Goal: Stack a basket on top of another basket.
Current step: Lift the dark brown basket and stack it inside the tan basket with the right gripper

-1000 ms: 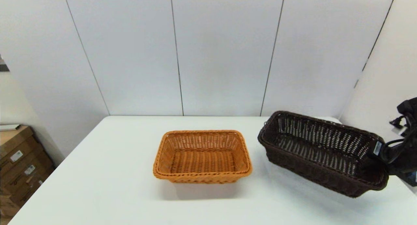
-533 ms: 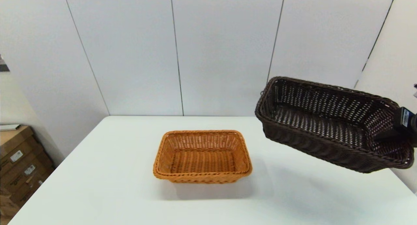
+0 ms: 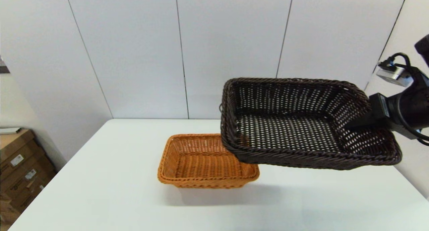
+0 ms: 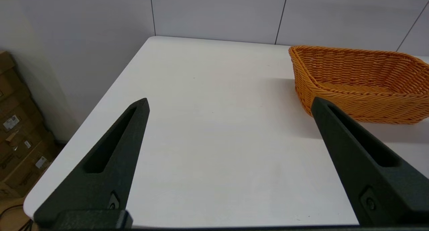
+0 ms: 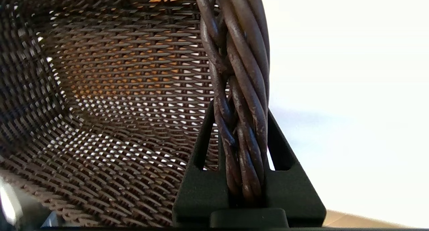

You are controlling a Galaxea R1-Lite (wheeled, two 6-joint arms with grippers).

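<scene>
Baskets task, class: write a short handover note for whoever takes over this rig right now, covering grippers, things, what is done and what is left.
Right gripper: shut on the rolled rim of the dark brown rectangular open-weave wicker basket, held in the air, roughly level.
Left gripper: open, holding nothing, above the white table.
Orange-tan rectangular wicker basket: upright on the table; the dark basket overlaps only its right part in the head view.
Done: pickup and lift.
Left: centre the dark basket over it, lower, release.

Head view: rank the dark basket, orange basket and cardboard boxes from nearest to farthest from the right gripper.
1. Dark brown basket: its right rim is clamped in the right gripper.
2. Orange-tan basket: table centre, partly beneath it.
3. Cardboard boxes: far left, off the table.
</scene>
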